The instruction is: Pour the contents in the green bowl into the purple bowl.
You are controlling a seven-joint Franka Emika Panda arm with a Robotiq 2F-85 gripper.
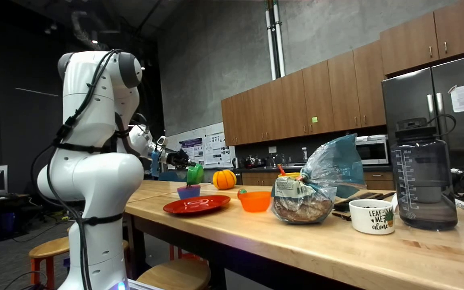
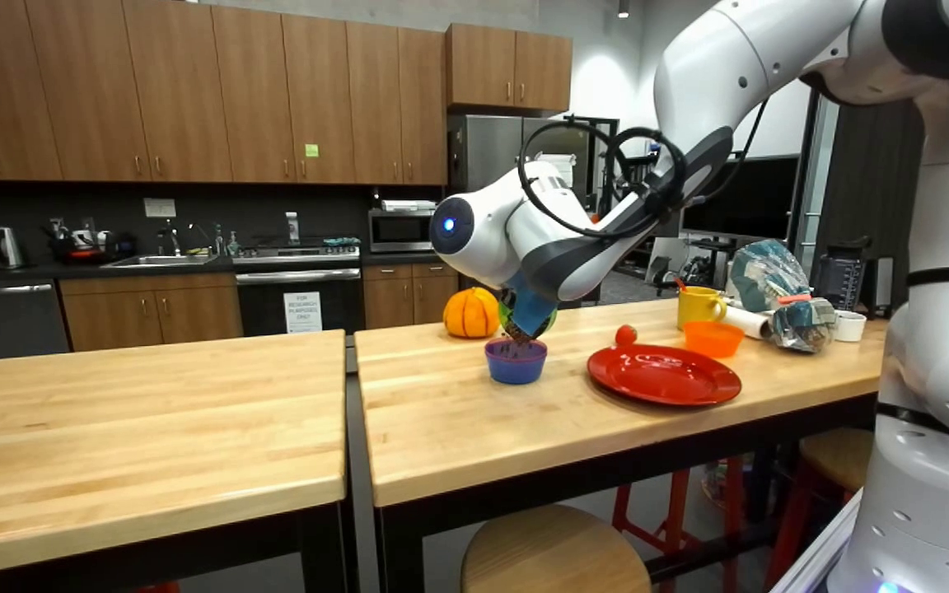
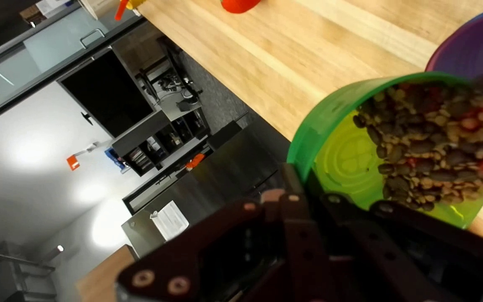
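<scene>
My gripper [image 3: 304,178] is shut on the rim of the lime-green bowl [image 3: 346,151], with one finger inside and one outside. The green bowl is tipped steeply on its side above the purple bowl [image 3: 463,46]; it also shows in an exterior view [image 1: 195,175]. Its contents [image 3: 430,147], brown beans, small tan grains and red bits, slide over the lower lip. In an exterior view they fall into the purple bowl [image 2: 516,366], which stands upright on the table. The purple bowl's inside is only partly seen. The wrist hides much of the green bowl in that exterior view.
A red plate [image 2: 664,375] lies beside the purple bowl, with a strawberry [image 2: 626,334] near its rim. An orange pumpkin [image 2: 471,313] stands behind the bowls. An orange bowl [image 1: 255,201], a bagged item [image 1: 304,201], a white cup [image 1: 372,217] and a bottle [image 1: 423,181] stand farther along.
</scene>
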